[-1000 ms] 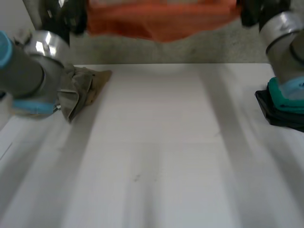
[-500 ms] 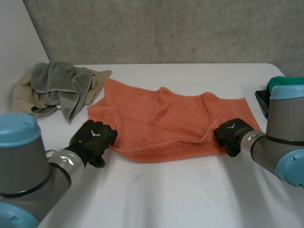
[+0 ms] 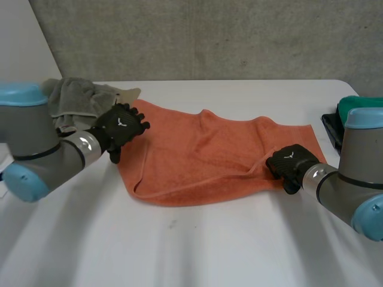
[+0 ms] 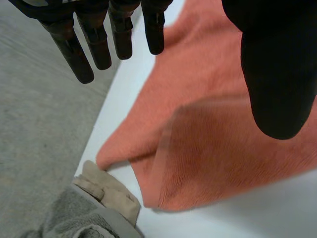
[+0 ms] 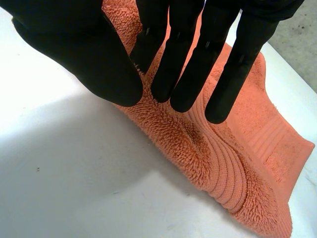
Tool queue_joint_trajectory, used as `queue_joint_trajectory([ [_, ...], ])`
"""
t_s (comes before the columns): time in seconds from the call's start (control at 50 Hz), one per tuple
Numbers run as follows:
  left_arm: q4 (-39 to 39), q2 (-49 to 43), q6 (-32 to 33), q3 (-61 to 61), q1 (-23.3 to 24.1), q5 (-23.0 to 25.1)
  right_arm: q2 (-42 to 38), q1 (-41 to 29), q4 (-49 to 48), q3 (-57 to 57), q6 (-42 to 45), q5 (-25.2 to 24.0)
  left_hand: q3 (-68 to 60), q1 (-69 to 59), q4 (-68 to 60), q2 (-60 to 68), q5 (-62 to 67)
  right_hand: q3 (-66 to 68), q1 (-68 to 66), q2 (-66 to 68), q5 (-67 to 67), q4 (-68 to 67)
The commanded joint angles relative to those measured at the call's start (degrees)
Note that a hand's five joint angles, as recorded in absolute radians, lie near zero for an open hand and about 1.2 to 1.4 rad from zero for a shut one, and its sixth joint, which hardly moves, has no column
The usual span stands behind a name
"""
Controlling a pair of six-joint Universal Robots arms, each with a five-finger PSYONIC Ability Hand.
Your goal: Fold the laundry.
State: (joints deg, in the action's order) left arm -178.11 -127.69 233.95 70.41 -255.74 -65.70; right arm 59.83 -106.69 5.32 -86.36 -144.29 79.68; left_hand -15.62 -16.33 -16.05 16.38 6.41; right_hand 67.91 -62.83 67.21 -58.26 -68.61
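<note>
White table (image 3: 197, 251) under a grey wall, and on it the orange towel (image 3: 203, 155) lies rumpled across the middle, with its left side doubled over. My right hand (image 3: 290, 164) pinches the near right edge between thumb and straight fingers, and a ridge of cloth rises to it. My left hand (image 3: 119, 128) hovers over the far left corner, fingers straight and spread from the thumb. Just beside it sits a pile (image 3: 75, 98) of grey and beige cloths.
</note>
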Motion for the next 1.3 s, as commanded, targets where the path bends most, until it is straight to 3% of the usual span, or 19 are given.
queue_joint_trajectory([
  [0.02, 2.94, -11.18, 3.45, -11.69, 0.07, 2.06, -0.15, -0.01, -1.1, -1.26, 0.15, -0.06, -7.88, -7.17, -7.45, 7.12, 7.09, 12.09, -17.17, 12.79, -11.74, -11.39],
  [0.14, 3.38, -15.48, 3.18, -16.7, -0.64, 5.23, -0.24, 0.16, -1.8, -2.32, 1.46, -0.06, -15.59, -14.88, -15.16, 14.83, 14.8, 12.09, -17.17, 12.79, -11.74, -11.39],
  [0.26, 3.03, -17.24, 3.53, -17.41, -0.46, 4.53, -0.24, 0.34, -1.8, -2.5, 3.04, 0.38, -64.28, -63.56, -63.85, 63.52, 63.48, 12.09, -17.17, 12.79, -11.74, -11.39],
  [0.36, 2.59, -16.02, 2.83, -16.8, 0.07, 0.22, 0.02, 0.69, -1.71, -1.79, 3.05, 0.47, -64.38, -63.67, -63.95, 63.62, 63.59, 12.09, -17.17, 12.79, -11.74, -11.39],
  [0.44, 3.38, -9.53, 1.95, -13.2, -0.02, -2.06, 0.37, 2.36, -0.66, -0.83, 3.13, 0.47, -64.38, -63.67, -63.95, 63.62, 63.59, 12.09, -17.17, 12.79, -11.74, -11.39],
  [0.58, 3.3, 5.58, -0.94, -0.12, -4.31, -0.85, 7.84, 4.73, 6.19, 1.46, 6.12, -0.32, -64.38, -63.67, -63.95, 63.62, 63.59, 12.09, -17.17, 12.79, -11.74, -11.39],
  [0.6, 3.12, 5.96, -1.56, 0.6, -4.76, -0.14, 8.37, 5.0, 6.8, 1.46, 6.56, -0.58, -60.74, -60.03, -60.31, 59.98, 59.95, 12.09, -17.17, 12.79, -11.74, -11.39],
  [0.66, 3.21, 5.61, -2.88, 1.23, -4.95, 4.32, 8.64, 5.26, 7.43, 1.28, 7.53, -2.07, 3.66, 4.37, 4.09, -4.42, -4.45, 12.09, -17.17, 12.79, -11.74, -11.39],
  [0.78, 2.86, -2.2, -2.71, -2.71, -3.55, 9.18, 5.13, 4.82, 7.34, 0.23, 7.27, -2.6, -1.99, -1.27, -1.56, 1.23, 1.19, 12.09, -17.17, 12.79, -11.74, -11.39],
  [0.9, 3.21, -10.2, -2.88, -11.34, 0.41, 8.48, 0.9, 4.65, 7.16, 0.23, 7.27, -2.43, -9.39, -8.68, -8.96, 8.63, 8.6, 12.09, -17.17, 12.79, -11.74, -11.39],
  [1.16, 2.86, -17.94, -2.53, -18.54, 1.12, 5.93, 0.64, 5.0, 5.76, -0.65, 7.27, -2.43, -13.1, -12.38, -12.67, 12.34, 12.3, 12.09, -17.17, 12.79, -11.74, -11.39],
  [1.3, 2.86, -19.27, -2.53, -19.69, 0.86, 4.96, 0.38, 5.0, 5.4, -1.0, 7.27, -2.34, -24.51, -23.8, -24.08, 23.75, 23.72, 12.09, -17.17, 12.79, -11.74, -11.39],
])
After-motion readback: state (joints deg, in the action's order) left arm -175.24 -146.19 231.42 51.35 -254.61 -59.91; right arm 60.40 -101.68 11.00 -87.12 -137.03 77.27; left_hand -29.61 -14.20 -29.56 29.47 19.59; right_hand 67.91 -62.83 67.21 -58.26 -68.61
